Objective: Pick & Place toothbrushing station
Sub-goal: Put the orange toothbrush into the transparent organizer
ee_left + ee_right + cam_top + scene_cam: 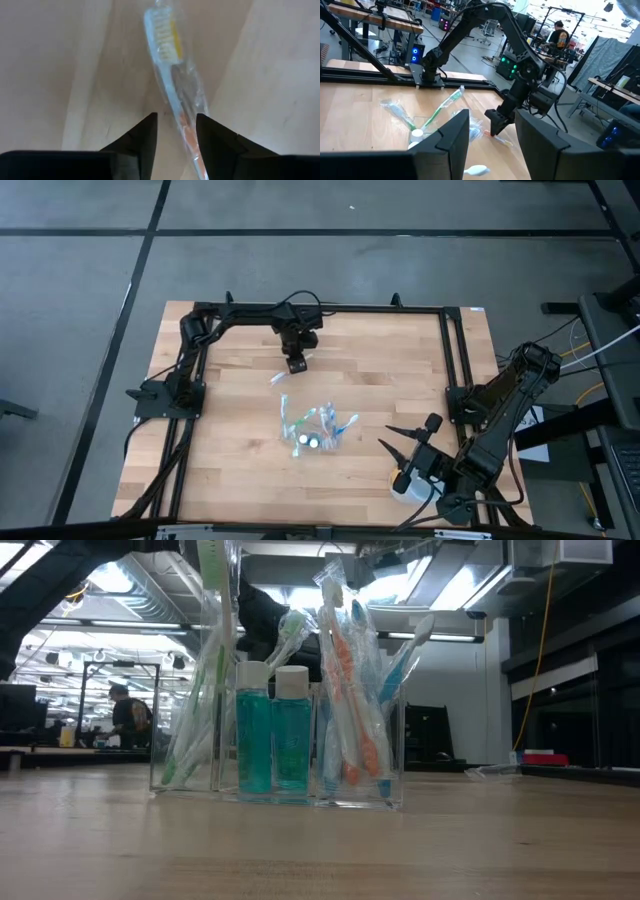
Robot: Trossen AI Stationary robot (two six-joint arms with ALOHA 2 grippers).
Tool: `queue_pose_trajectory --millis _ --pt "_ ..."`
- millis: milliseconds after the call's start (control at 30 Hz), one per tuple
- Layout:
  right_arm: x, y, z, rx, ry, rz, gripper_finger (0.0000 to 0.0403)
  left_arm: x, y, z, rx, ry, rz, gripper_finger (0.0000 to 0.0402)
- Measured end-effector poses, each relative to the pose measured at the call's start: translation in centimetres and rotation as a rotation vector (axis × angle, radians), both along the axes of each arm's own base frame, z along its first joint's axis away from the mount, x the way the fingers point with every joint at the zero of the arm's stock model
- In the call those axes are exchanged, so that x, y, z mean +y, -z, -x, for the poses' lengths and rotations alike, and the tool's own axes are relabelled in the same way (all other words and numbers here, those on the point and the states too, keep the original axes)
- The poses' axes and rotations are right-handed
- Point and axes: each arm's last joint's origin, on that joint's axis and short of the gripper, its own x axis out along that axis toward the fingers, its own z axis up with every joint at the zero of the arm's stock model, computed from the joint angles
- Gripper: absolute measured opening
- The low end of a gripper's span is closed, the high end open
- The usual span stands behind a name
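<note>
Toothbrushing station (300, 755) stands upright mid-table: clear plastic holder, several compartments. Middle section holds two teal bottles (272, 735) with white caps. Side compartments hold wrapped toothbrushes (345, 690), orange and blue to one side, green to the other, heads poking above rim.

Left gripper (297, 364) hangs low over table near far edge, beyond station. Fingers (142, 137) narrowly parted, wrapped toothbrush (170, 70) lying on wood between tips, not pinched.

Right gripper (400, 444) waits near table's near right corner, fingers spread, empty. Round white container (408, 485) sits just beside that arm.
</note>
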Motion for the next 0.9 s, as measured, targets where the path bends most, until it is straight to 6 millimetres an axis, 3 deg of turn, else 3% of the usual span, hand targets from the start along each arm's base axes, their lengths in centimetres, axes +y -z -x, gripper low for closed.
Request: queue_pose_trajectory --millis 200,367,433,667,900 --pt "0.0 0.0 0.0 0.0 -0.002 -0.002 0.0162 0.1 1.5 -0.2 0.043 -0.023 0.021 0.0116" --pt "0.0 0.0 0.0 0.001 -0.003 -0.004 0.0162 0.3 1.5 -0.3 0.053 -0.03 -0.012 0.0046" --pt "0.0 0.0 0.0 0.0 -0.003 -0.005 0.0162 0.5 1.1 -0.5 0.05 -0.043 -0.018 0.0019" --pt "0.0 0.0 0.0 0.007 -0.013 -0.015 0.0162 0.7 -0.5 -2.2 0.02 -0.039 -0.137 0.0008" --pt "0.1 0.0 0.0 0.005 -0.017 -0.033 0.0162 -0.4 -4.1 -3.5 -0.068 -0.002 -0.192 0.0001"
